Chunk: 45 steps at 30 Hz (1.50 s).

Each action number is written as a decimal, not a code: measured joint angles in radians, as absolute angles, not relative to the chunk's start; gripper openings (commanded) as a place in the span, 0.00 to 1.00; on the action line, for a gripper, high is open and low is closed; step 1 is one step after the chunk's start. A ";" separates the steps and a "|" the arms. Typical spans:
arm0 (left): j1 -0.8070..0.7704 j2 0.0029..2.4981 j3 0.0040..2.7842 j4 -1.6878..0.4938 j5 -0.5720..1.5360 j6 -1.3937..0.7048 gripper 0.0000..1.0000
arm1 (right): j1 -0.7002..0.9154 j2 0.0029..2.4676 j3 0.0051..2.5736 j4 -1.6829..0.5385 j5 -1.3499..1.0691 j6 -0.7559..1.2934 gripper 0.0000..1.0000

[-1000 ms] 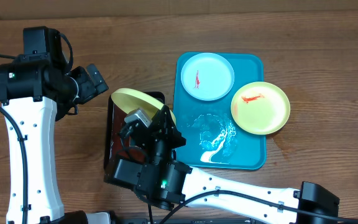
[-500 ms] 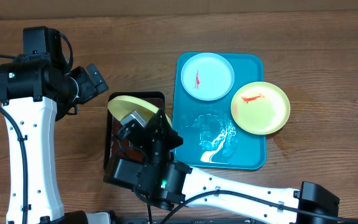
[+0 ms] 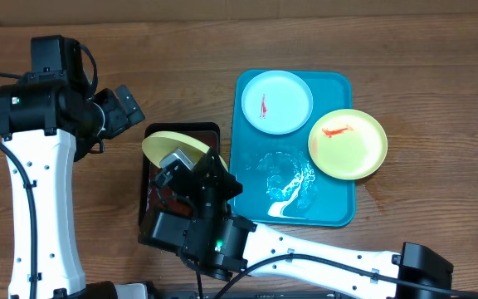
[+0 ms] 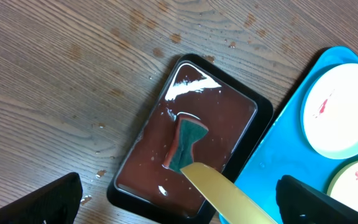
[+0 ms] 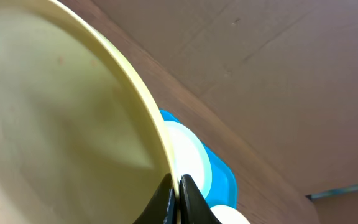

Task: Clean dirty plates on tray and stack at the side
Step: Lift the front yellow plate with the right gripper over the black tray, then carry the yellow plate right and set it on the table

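Note:
My right gripper (image 3: 210,166) is shut on the rim of a yellow-green plate (image 3: 171,144) and holds it tilted over the dark brown tray (image 3: 151,184). The plate fills the right wrist view (image 5: 61,118), pinched between the fingers (image 5: 176,186), and its edge shows in the left wrist view (image 4: 229,196). On the blue tray (image 3: 338,212) lie a pale blue-white plate (image 3: 277,101) and a yellow-green plate (image 3: 348,143), both with red smears. My left gripper (image 4: 179,208) is open and empty, high above the brown tray.
A green sponge (image 4: 185,144) lies in liquid in the dark brown tray (image 4: 135,168). White foam and water (image 3: 289,183) cover the near part of the blue tray. Water drops (image 4: 98,127) dot the wooden table around the brown tray.
My right gripper has carried the yellow-green plate a little left and toward me, further over the dark brown tray. The left arm has not moved.

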<state>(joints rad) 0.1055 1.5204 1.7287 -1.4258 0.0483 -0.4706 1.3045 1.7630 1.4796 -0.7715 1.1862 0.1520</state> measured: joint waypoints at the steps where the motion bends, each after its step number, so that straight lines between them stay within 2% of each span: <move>1: 0.105 1.520 1.729 -1.426 0.048 -0.471 1.00 | 1.303 1.763 1.480 -0.770 1.182 0.152 0.04; 7: 0.105 1.520 1.729 -1.426 0.048 -0.471 1.00 | 1.251 1.763 1.480 -0.757 1.070 0.156 0.04; 12: 0.105 1.520 1.729 -1.426 0.048 -0.471 1.00 | 1.086 1.763 1.487 -0.769 0.748 0.205 0.04; 19: 0.105 1.520 1.729 -1.426 0.048 -0.471 1.00 | 0.648 1.763 1.602 -0.875 0.114 0.269 0.04; 24: 0.105 1.520 1.729 -1.427 0.048 -0.471 1.00 | 0.282 1.752 1.677 -0.946 -0.174 0.308 0.04; 29: 0.105 1.520 1.729 -1.427 0.048 -0.471 1.00 | -0.132 1.748 1.687 -1.050 -0.250 0.337 0.04; 33: 0.105 1.520 1.729 -1.427 0.048 -0.471 1.00 | -0.385 1.751 1.687 -1.133 -0.217 0.351 0.04; 38: 0.105 1.520 1.729 -1.427 0.048 -0.471 1.00 | -0.562 1.785 1.656 -1.145 -0.153 0.367 0.04; 45: 0.105 1.520 1.729 -1.426 0.048 -0.471 1.00 | -0.622 1.806 1.428 -1.050 -0.079 0.385 0.04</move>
